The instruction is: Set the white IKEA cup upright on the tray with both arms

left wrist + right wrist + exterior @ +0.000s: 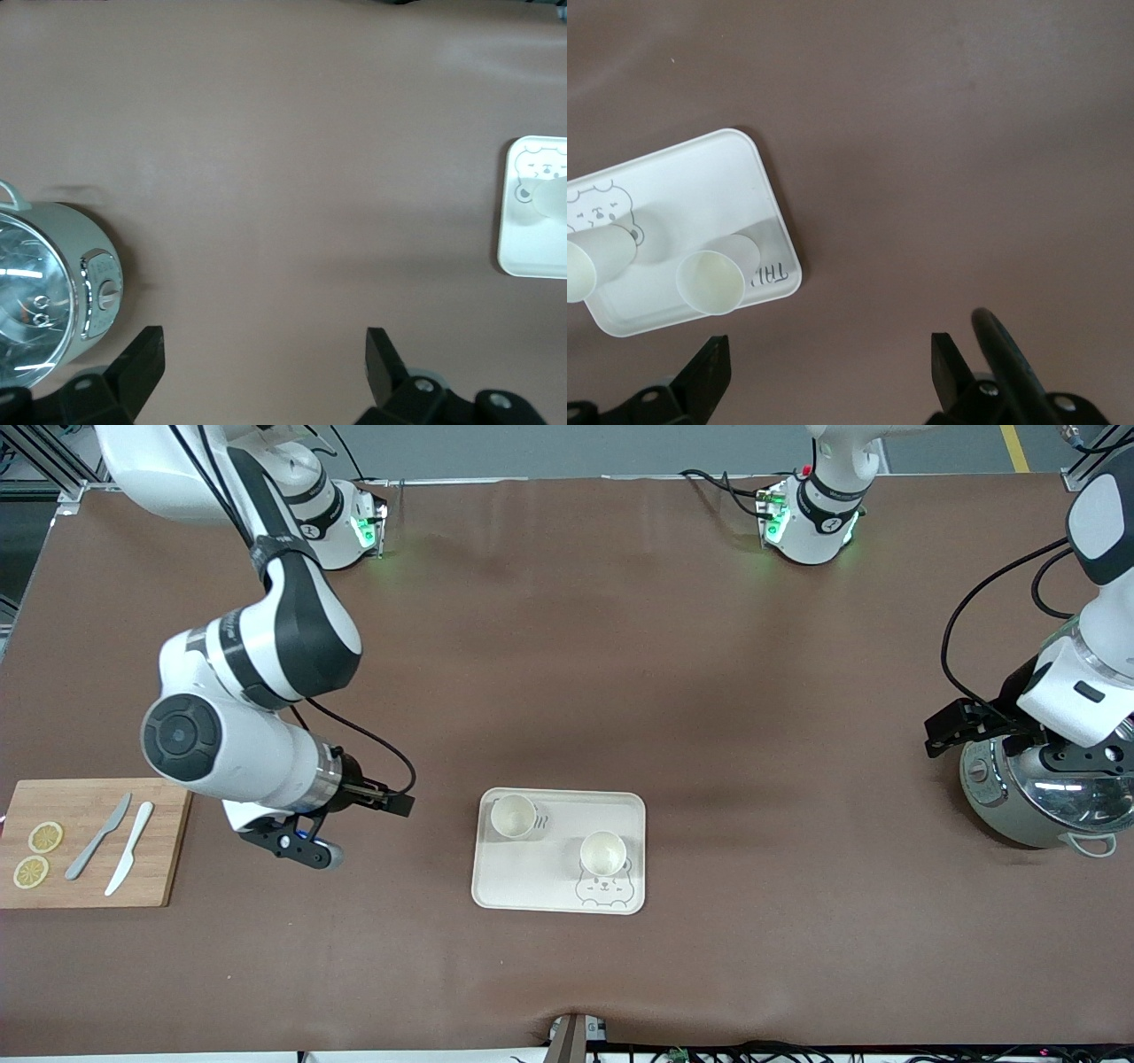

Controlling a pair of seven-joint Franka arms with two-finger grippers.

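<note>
Two cups (513, 816) (602, 853) upright on tray (523, 877), mouths up. Right gripper (399, 804) spread, empty, just beside tray, nearer. Left gripper (939, 731) spread, empty, well apart, over cooker (1019, 797).

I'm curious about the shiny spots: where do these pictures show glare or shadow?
Front view: green base lights glow on the table; the cooker's lid mirrors lamps. Left wrist view: bright streaks on that lid. Right wrist view: two cups cast soft shadows on the tray.
</note>
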